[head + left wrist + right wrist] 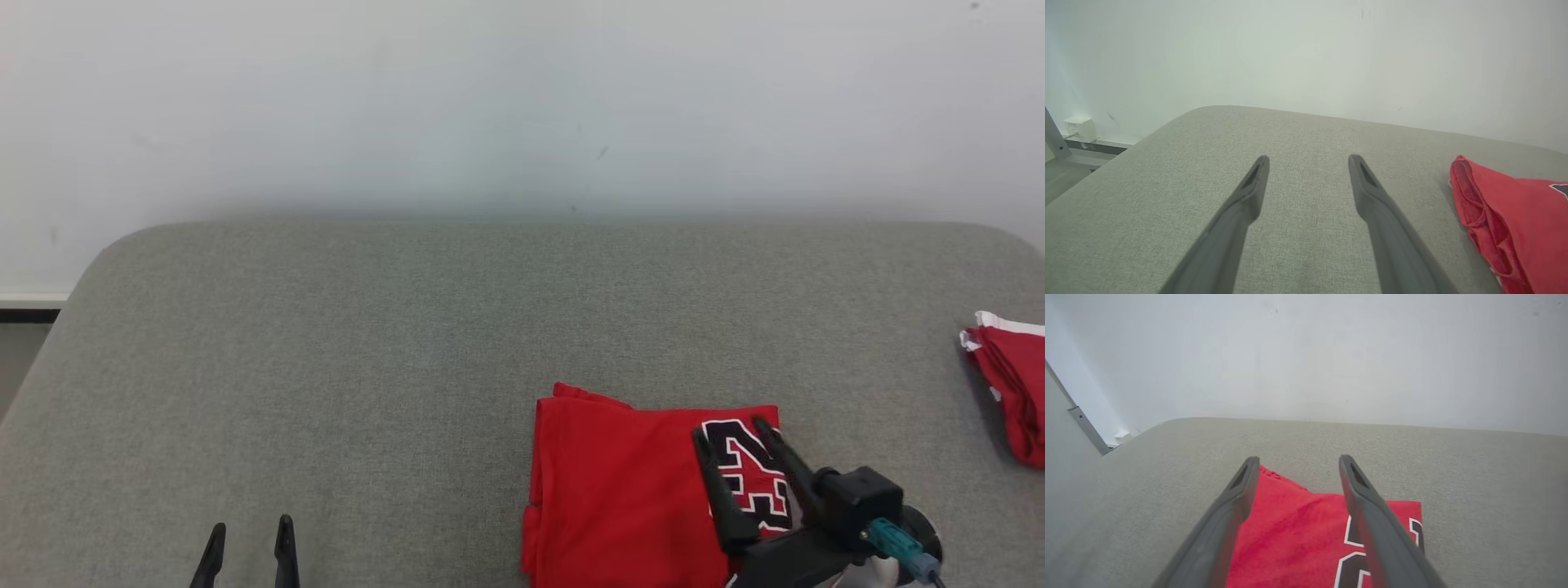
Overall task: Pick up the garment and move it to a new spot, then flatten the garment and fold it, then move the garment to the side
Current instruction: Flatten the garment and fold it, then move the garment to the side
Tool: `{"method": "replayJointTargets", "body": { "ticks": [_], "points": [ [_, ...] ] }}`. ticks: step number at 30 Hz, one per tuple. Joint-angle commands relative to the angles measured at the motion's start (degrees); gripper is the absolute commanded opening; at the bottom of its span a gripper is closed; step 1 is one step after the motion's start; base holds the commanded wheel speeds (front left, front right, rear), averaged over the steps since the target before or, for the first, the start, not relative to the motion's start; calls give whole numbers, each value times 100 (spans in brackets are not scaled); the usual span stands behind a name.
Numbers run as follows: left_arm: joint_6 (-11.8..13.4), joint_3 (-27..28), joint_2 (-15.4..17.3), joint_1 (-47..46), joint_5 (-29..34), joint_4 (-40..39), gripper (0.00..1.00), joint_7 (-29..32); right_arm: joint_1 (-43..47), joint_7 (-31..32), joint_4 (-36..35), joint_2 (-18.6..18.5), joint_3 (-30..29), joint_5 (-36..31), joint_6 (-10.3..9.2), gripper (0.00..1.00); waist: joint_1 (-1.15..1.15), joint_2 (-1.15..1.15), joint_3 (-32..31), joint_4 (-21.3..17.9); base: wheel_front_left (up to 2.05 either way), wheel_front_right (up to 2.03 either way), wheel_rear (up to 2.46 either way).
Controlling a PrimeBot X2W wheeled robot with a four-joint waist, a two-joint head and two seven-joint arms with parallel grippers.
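Operator, your left tool (251, 531) sits well to the left of the garment (612, 490), low over the near part of the grey surface (326, 343). Its fingers stand apart with nothing between them, and the left wrist view shows bare surface beneath them.

The garment is red and folded into a rough rectangle. It lies flat on the surface, close to the near edge. The left wrist view shows stacked folded edges along the garment's left side. A black number print (751, 478) edged in white covers the garment's right part.

Your right tool (729, 429) is over that print, fingers apart and clamped on nothing. Whether they touch the cloth cannot be determined.

Well to the right of the garment, a second red cloth (1012, 384) with white trim lies on the surface. A pale wall (522, 98) stands beyond the garment.
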Motion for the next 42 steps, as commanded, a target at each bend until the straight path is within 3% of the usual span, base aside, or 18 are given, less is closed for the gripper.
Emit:
{"method": "replayJointTargets", "body": {
  "ticks": [1,10,22,42],
  "points": [
    [0,44,-31,63,41,-38,100,-16,43,-143,6,-5,-196,-154,0,100,0,0,-126,-193,0,0,0],
    [-81,211,-97,-142,23,73,100,-16,-23,-753,504,-451,-759,-8,0,100,0,0,-270,-377,0,0,0],
    [-175,476,-134,-67,-50,325,100,-16,37,-1253,1294,-1037,-480,480,0,100,0,0,-482,-429,0,0,0],
    [-142,514,-175,123,13,386,100,-16,89,-1382,1587,-972,-453,515,0,100,0,0,-477,-468,0,0,0]
  ]
}}
